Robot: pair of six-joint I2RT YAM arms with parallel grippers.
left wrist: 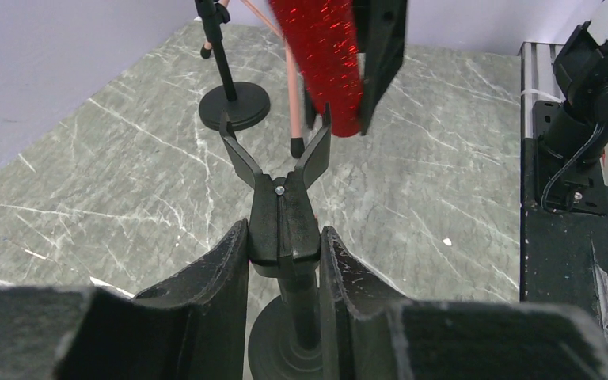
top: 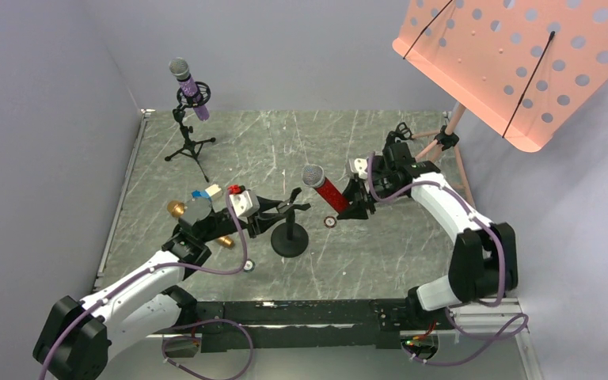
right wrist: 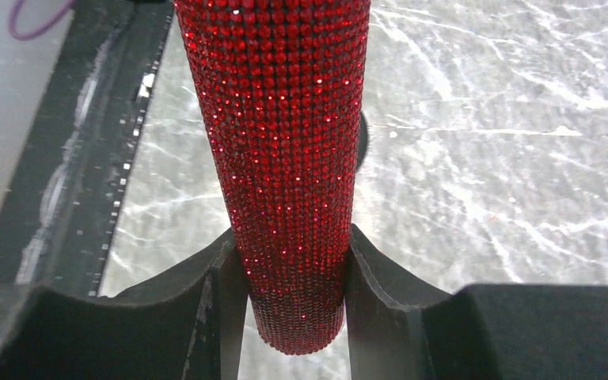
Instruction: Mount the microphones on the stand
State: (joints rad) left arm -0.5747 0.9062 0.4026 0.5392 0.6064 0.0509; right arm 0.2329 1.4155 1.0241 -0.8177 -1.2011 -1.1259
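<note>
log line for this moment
left gripper: shut on stand clip | right gripper: shut on red microphone, near clip | purple microphone: on tripod stand | gold microphone: loose on table

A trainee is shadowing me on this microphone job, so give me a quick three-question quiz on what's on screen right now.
1. True or false: the purple microphone already sits in the tripod stand.
2. What does the right gripper hold? A) nothing B) the red microphone C) the purple microphone
3. Fill in: the left gripper pinches the ___ atop the round-base stand.
Key: 1 true; 2 B; 3 clip.
</note>
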